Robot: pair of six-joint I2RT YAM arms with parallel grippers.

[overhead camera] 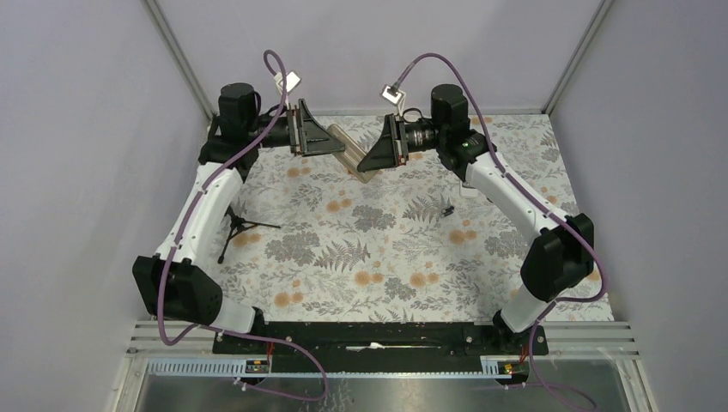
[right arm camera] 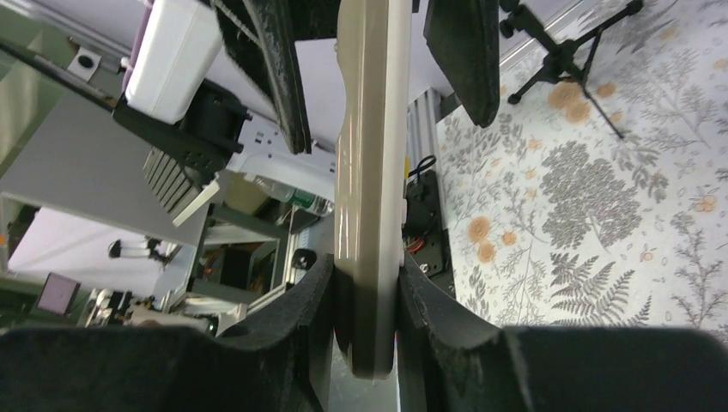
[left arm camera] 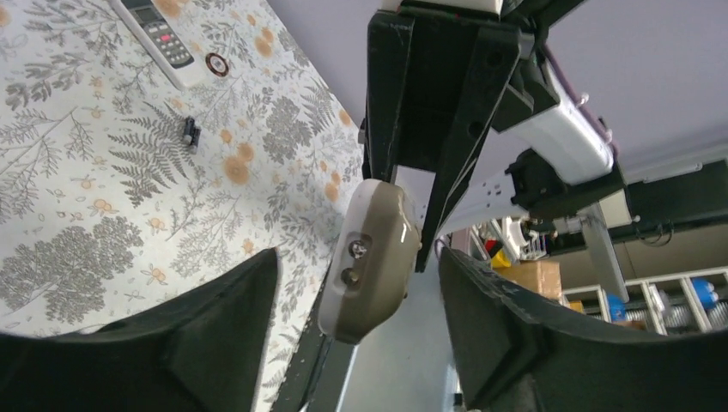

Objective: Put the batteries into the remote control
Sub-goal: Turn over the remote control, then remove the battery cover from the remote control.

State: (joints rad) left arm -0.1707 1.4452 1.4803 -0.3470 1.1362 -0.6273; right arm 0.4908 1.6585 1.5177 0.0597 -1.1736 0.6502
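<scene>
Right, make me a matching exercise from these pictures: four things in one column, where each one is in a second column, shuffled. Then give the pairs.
Things
1. slim grey-brown remote control
2. small black tripod
3. small black ring
4. tiny black piece

Places
A. lying by itself on the flowered cloth
B. standing on the cloth's left side
C. lifted in the air, clamped by the right gripper
D. right beside the white button remote

Pairs: 1-C, 2-B, 3-D, 4-A
</scene>
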